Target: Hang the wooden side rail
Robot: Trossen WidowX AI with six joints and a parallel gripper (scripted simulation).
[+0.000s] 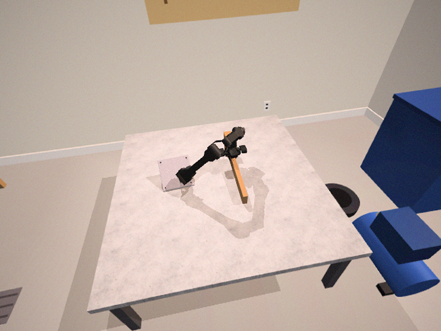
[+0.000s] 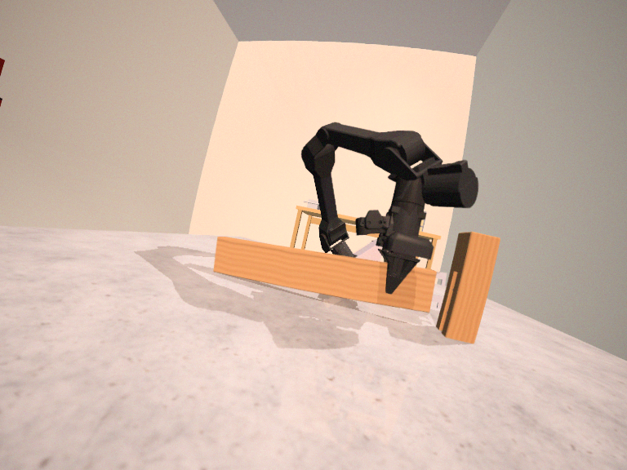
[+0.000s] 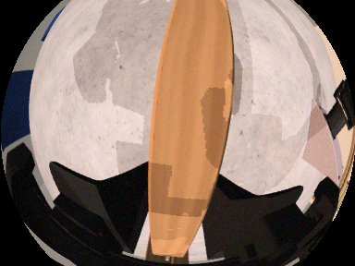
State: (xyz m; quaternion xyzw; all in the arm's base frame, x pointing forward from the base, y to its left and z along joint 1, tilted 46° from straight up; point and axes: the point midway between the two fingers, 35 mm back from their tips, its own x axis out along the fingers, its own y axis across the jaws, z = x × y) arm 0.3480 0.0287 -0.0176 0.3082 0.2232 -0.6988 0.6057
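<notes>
The wooden side rail stands on its narrow edge. Its far end is low at the table, and its post end looks slightly raised. My gripper is shut on the rail near its post end, with one finger on each side face. The headboard post stands upright just beyond that end. In the exterior view a narrow gap separates rail and post. Pale metal shows in this gap, but the hooks are too small to make out clearly. The pins inside the slot are hidden.
The arm's base stands on a pinkish plate left of the rail on the table. The arm arches over to the rail. A blue cabinet and a blue tank stand beyond the table's right edge.
</notes>
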